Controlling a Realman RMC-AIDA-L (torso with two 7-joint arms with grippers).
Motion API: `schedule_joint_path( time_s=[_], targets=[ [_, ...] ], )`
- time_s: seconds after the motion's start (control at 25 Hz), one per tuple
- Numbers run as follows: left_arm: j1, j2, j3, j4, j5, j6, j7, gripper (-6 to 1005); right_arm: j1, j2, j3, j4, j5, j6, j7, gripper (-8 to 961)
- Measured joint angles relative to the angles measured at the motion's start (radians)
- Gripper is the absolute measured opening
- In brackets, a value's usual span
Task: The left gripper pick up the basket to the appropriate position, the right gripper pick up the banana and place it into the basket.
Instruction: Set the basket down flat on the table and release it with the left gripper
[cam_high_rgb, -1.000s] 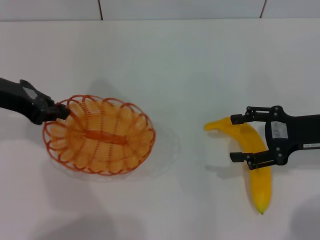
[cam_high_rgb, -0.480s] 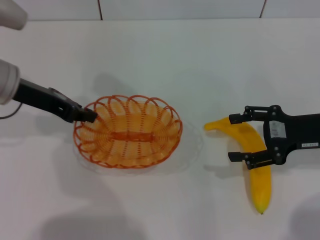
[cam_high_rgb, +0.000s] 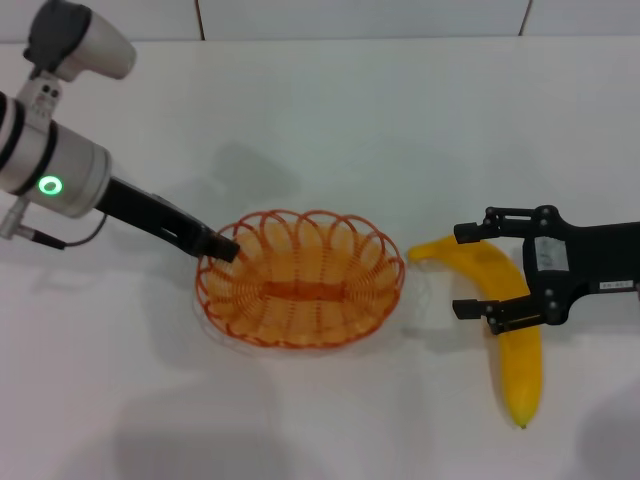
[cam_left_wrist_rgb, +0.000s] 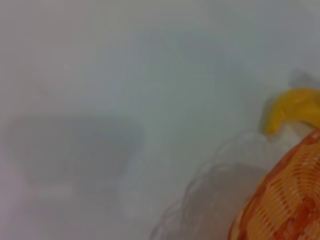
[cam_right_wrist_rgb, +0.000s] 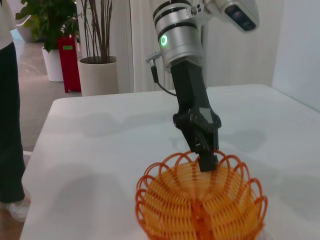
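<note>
The orange wire basket (cam_high_rgb: 300, 280) sits at the table's middle, its right rim close to the banana. My left gripper (cam_high_rgb: 222, 248) is shut on the basket's left rim; the right wrist view shows it (cam_right_wrist_rgb: 207, 160) pinching the far rim of the basket (cam_right_wrist_rgb: 200, 205). The yellow banana (cam_high_rgb: 515, 350) lies to the right of the basket, its stem end pointing at the basket. My right gripper (cam_high_rgb: 462, 270) is open, its two fingers on either side of the banana's upper half. The left wrist view shows part of the basket (cam_left_wrist_rgb: 285, 200) and the banana's tip (cam_left_wrist_rgb: 295, 107).
The white table (cam_high_rgb: 330, 120) runs back to a tiled wall. In the right wrist view, potted plants (cam_right_wrist_rgb: 95, 55) stand beyond the table's far edge and a person's leg beyond its left edge.
My left gripper has carried the basket to the right, from the left side to the middle, close to the banana. The right gripper and banana have hardly moved.
</note>
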Motion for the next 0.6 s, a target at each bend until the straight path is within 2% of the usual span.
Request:
schedule_joint_path(
  time_s=[0.6],
  targets=[
    [-0.002, 0.001, -0.001, -0.039, 0.003, -0.019, -0.031, 65, 0.001, 0.001, 0.000, 0.002, 0.008, 0.001, 0.000, 894]
  ],
)
